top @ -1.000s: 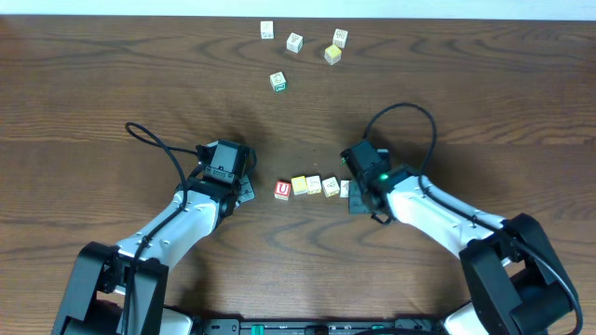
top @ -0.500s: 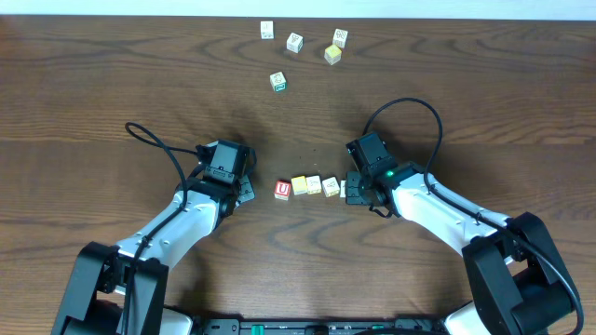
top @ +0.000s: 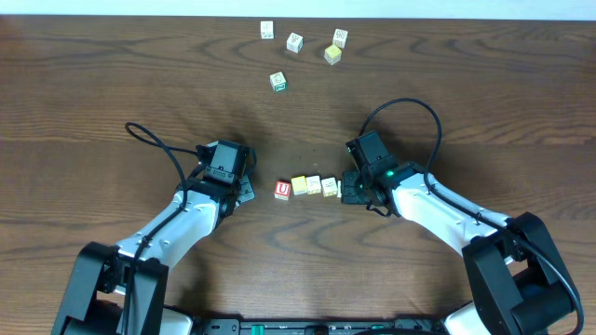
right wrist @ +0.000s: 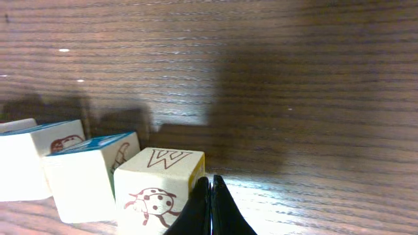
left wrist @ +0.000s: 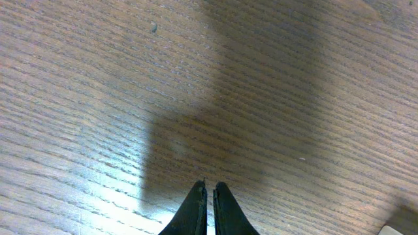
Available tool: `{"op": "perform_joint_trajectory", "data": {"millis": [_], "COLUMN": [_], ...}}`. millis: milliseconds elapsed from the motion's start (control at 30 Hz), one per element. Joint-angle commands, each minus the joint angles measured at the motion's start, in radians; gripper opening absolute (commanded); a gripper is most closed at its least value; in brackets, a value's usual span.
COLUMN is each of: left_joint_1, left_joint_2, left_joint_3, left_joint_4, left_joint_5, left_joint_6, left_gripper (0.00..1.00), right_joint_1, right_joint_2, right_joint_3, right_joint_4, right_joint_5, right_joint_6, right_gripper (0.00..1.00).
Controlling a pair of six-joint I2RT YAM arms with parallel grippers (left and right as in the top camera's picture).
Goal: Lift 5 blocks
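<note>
With the right gripper (right wrist: 210,196) pinched shut against the W block (right wrist: 160,189) ending the row of blocks (top: 307,186) mid-table, and the left gripper (left wrist: 209,196) likewise shut but apart from the red U block (top: 282,190), a one-sided shove could buckle the line.

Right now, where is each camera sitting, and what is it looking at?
Overhead: above the table, looking straight down; left arm, right arm and block row show.
Left wrist: on the left arm, facing bare wood; shut left gripper shows.
Right wrist: low, facing the W block; shut right gripper beside it.
Shared: overhead and right wrist see the row.
</note>
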Motion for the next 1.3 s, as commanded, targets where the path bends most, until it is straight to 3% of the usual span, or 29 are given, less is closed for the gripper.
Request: {"op": "perform_joint_trajectory", "data": {"millis": [0, 933, 1267], "left_joint_1": [0.004, 0.004, 0.003], "left_joint_2": [-0.001, -0.001, -0.001], "left_joint_3": [0.005, 0.005, 0.005], "left_joint_4": [-0.003, -0.003, -0.007], "left_joint_5": [-0.015, -0.014, 0.093], "left_joint_6": [-0.005, -0.005, -0.024], "left_gripper": [0.07, 0.07, 0.07], "right_joint_1": [-0.002, -0.002, -0.002], "right_joint_2": [-0.003, -0.002, -0.002], "right_joint_3": [-0.003, -0.003, -0.003], "right_joint_4": [0.008, 0.062, 0.011], "right_joint_5": [-0.034, -0.05, -0.049], "right_joint_6": [-0.014, -0.037, -0.037], "right_gripper": [0.01, 0.01, 0.01]}}
